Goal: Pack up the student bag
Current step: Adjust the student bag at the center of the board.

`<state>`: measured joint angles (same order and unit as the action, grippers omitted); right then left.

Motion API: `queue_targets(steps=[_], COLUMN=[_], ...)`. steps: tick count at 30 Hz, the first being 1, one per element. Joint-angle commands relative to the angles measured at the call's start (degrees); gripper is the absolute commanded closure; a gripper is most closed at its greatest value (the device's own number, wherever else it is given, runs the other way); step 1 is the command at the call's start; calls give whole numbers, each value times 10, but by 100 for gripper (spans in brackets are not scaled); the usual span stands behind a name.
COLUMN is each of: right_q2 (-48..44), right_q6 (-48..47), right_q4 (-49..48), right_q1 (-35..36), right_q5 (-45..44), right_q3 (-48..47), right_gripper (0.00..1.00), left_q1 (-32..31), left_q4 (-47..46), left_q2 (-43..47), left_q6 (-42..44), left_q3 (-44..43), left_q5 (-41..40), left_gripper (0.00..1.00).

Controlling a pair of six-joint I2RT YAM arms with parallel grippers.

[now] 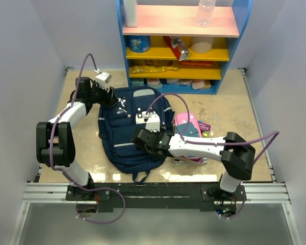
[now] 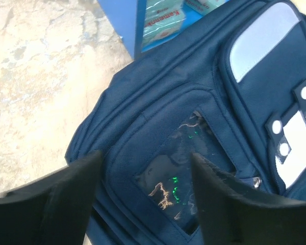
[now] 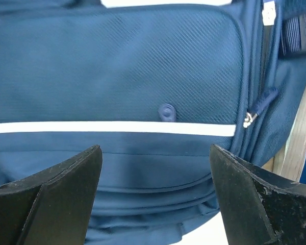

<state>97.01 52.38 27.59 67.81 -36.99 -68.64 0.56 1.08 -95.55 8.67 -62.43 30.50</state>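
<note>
The navy blue student bag (image 1: 130, 127) lies flat in the middle of the table, zipped. My left gripper (image 1: 110, 97) is open over the bag's upper left corner; in the left wrist view (image 2: 145, 168) its fingers straddle a clear pocket window (image 2: 186, 163) on the bag (image 2: 168, 92). My right gripper (image 1: 141, 139) is open over the bag's lower front panel. In the right wrist view (image 3: 155, 163) its fingers frame the front pocket (image 3: 117, 66), with a white stripe (image 3: 112, 127) and a zipper pull (image 3: 251, 119). Both grippers are empty.
A pink pencil case (image 1: 187, 127) and small colourful items (image 1: 204, 127) lie right of the bag, under my right arm. A blue shelf unit (image 1: 181, 43) with yellow and pink shelves stands at the back, holding packets, a can and a bottle. White walls enclose the table.
</note>
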Motion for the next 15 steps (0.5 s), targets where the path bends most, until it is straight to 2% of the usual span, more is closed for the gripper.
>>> queue_targets(steps=[1,3,4,11,15], right_q2=[-6,-16,-18,-15,-12], right_q6=[50,63,68,83,65], right_q4=[25,24,23,12,-34], right_q1=[0,0,0,-15,-18], right_q5=[-54,-66,-80,-120,-122], right_q3=[19,38,45,72,86], right_gripper=[12,12,12,12,12], left_q1=[-1,-1,-1,-1,0], left_q4=[-27,-28,-31,-33,-33], left_q2=[10,15,23,41,45], left_q6=[33,41,44,53,52], left_q3=[7,11,17,26,23], left_q5=[-14,-31,-35,-47,-50], left_gripper=[38,52,54,50,50])
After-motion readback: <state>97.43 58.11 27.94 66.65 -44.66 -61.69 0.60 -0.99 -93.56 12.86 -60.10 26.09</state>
